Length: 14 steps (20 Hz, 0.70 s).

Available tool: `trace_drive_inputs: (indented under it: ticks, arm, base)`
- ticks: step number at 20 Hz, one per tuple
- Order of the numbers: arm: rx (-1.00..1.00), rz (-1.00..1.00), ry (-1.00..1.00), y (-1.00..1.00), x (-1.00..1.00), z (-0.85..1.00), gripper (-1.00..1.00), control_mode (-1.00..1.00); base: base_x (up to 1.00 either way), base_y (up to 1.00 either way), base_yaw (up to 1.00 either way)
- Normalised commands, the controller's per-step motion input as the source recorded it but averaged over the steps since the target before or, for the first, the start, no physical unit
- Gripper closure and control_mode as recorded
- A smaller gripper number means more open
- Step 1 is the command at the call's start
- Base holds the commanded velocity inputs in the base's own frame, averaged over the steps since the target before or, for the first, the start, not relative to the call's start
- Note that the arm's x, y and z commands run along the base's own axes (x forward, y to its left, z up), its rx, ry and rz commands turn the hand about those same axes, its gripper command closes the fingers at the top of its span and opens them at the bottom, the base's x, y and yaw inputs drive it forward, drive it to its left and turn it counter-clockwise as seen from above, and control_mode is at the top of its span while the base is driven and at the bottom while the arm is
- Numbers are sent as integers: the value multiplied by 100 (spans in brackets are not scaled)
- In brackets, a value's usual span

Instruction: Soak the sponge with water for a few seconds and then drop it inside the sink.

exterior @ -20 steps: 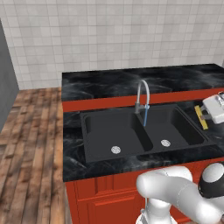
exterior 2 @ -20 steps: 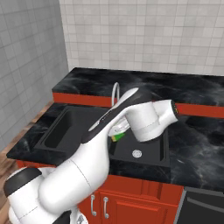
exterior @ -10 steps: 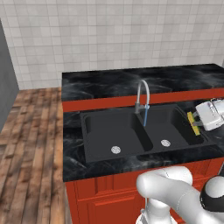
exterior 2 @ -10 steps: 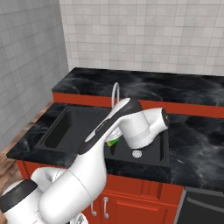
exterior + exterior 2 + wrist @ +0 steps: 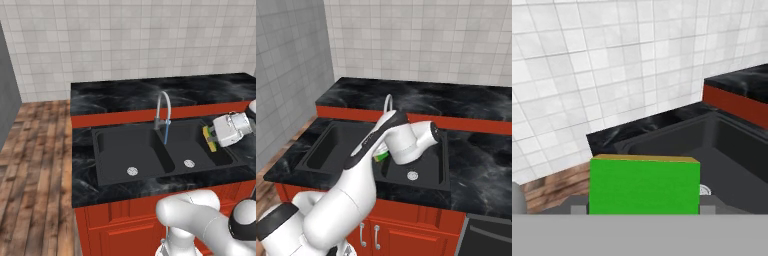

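Sponge [image 5: 208, 138] gripped between the jaws, held above the narrower basin and short of the water.

The gripper [image 5: 212, 137] has its jaws closed on the sponge's two sides, green face toward the hand camera, over the right-hand part of the sink [image 5: 115, 159]. The water [image 5: 165, 134] falls as a thin blue streak from the faucet [image 5: 162, 107], well off to the side of the jaws, so the sponge looks dry for now. The risk is a sideways move that carries the jaws past or beside the thin stream, so the sponge misses it, or brings the hand against the faucet's curved neck. A release here would drop the sponge unsoaked.
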Motion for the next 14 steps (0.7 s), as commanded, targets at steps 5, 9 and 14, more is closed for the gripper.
trace_drive_inputs:
  ticks: [5, 9, 14]
  arm:
    - [0, 0, 0, 1, 15, -26, 100, -100]
    - [0, 0, 0, 3, 12, -24, 100, -100]
    - [0, 0, 0, 10, 28, -14, 100, -100]
  base:
    - [0, 0, 0]
    - [0, 0, 0]
    - [0, 0, 0]
